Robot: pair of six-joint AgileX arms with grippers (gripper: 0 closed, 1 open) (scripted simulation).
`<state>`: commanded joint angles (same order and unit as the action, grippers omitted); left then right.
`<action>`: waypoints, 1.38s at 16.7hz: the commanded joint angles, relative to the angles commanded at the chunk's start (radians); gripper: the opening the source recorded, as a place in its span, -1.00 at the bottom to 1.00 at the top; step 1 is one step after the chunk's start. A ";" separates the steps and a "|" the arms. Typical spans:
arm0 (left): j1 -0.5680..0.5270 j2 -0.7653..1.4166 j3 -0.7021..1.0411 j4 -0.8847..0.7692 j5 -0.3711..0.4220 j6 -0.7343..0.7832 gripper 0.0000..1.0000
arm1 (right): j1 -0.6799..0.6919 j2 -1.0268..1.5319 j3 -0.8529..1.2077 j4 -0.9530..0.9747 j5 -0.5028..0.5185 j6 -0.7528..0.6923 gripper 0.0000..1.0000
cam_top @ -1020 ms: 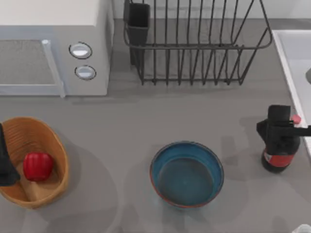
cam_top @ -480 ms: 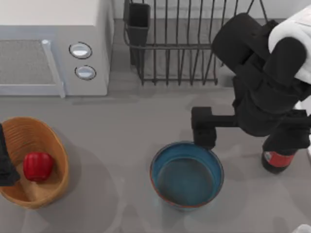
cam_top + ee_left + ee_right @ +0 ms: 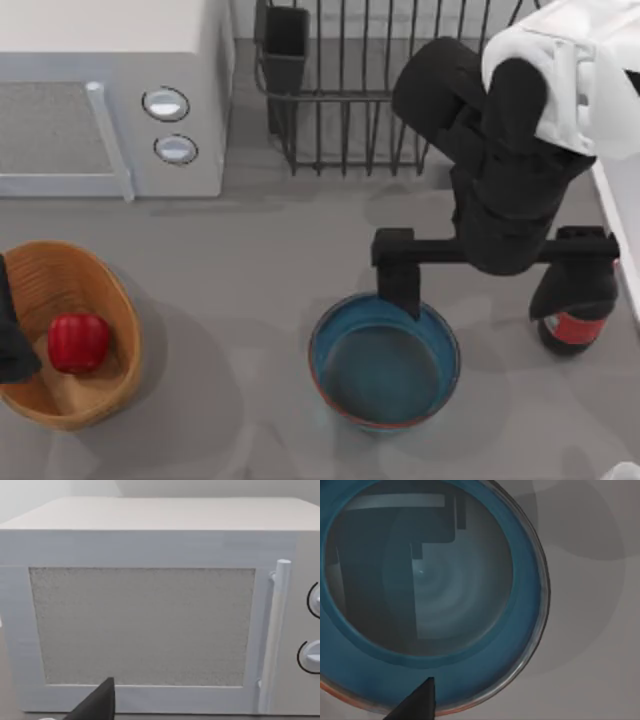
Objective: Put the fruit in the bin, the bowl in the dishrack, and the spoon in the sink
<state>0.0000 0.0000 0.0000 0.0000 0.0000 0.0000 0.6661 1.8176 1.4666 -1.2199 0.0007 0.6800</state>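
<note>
The right gripper (image 3: pixel 490 262) hangs spread wide, one finger over the far rim of the blue bowl (image 3: pixel 384 360) at mid-worktop. The fruit (image 3: pixel 77 341) lies in the bin (image 3: pixel 110 300) at left, beside the parked left arm. The dishrack (image 3: pixel 340 90) stands behind.

Bowl (image 3: pixel 385 362): blue in/out, thin reddish-brown rim; darker blue ring round paler centre w/ faint concentric ripples.
Fruit (image 3: pixel 78 341): glossy red.
Bin (image 3: pixel 112 290): orange-tan, ribbed walls, lighter bottom.
Dishrack (image 3: pixel 340 95): dark wire bars, dark utensil cup (image 3: pixel 285 38).
Microwave (image 3: pixel 110 90): white/lt grey, speckled grey door panel, 2 pale knobs w/ dark rings.
Bottle (image 3: pixel 572 325): dark, red label.
Sink (image 3: pixel 618 215): white rim.
Right claw (image 3: pixel 400 272): black; arm black w/ white cover.
Desk (image 3: pixel 250 270): plain mid-grey, soft shadow patches.
</note>
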 joint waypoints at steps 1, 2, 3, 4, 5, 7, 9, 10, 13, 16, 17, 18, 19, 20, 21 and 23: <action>0.000 0.000 0.000 0.000 0.000 0.000 1.00 | 0.000 0.000 0.000 0.000 0.000 0.000 1.00; 0.000 0.000 0.000 0.000 0.000 0.000 1.00 | -0.001 -0.003 -0.003 0.002 0.000 -0.001 1.00; 0.000 0.000 0.000 0.000 0.000 0.000 1.00 | 0.001 -0.001 -0.005 0.005 0.000 0.001 1.00; 0.000 0.000 0.000 0.000 0.000 0.000 1.00 | 0.007 0.008 -0.015 0.018 0.000 0.007 1.00; 0.000 0.000 0.000 0.000 0.000 0.000 1.00 | 0.016 0.019 -0.033 0.042 0.000 0.016 1.00; 0.000 0.000 0.000 0.000 0.000 0.000 1.00 | 0.032 0.044 -0.085 0.120 0.000 0.033 1.00; 0.000 0.000 0.000 0.000 0.000 0.000 1.00 | 0.041 0.071 -0.142 0.210 0.000 0.041 1.00; 0.000 0.000 0.000 0.000 0.000 0.000 1.00 | 0.040 0.084 -0.170 0.249 0.000 0.041 1.00; 0.000 0.000 0.000 0.000 0.000 0.000 1.00 | 0.022 0.111 -0.236 0.342 0.000 0.023 1.00; 0.000 0.000 0.000 0.000 0.000 0.000 1.00 | 0.003 0.112 -0.267 0.379 0.001 0.005 1.00; 0.000 0.000 0.000 0.000 0.000 0.000 1.00 | 0.003 0.112 -0.267 0.379 0.001 0.005 1.00; 0.000 0.000 0.000 0.000 0.000 0.000 1.00 | 0.003 0.112 -0.267 0.379 0.001 0.005 1.00; 0.000 0.000 0.000 0.000 0.000 0.000 1.00 | 0.003 0.112 -0.267 0.379 0.001 0.005 1.00; 0.000 0.000 0.000 0.000 0.000 0.000 1.00 | 0.003 0.112 -0.267 0.379 0.001 0.005 0.85; 0.000 0.000 0.000 0.000 0.000 0.000 1.00 | 0.003 0.112 -0.267 0.379 0.001 0.005 0.70; 0.000 0.000 0.000 0.000 0.000 0.000 1.00 | 0.003 0.112 -0.267 0.379 0.001 0.005 0.40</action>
<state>0.0000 0.0000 0.0000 0.0000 0.0000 0.0000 0.6690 1.9301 1.1998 -0.8407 0.0012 0.6847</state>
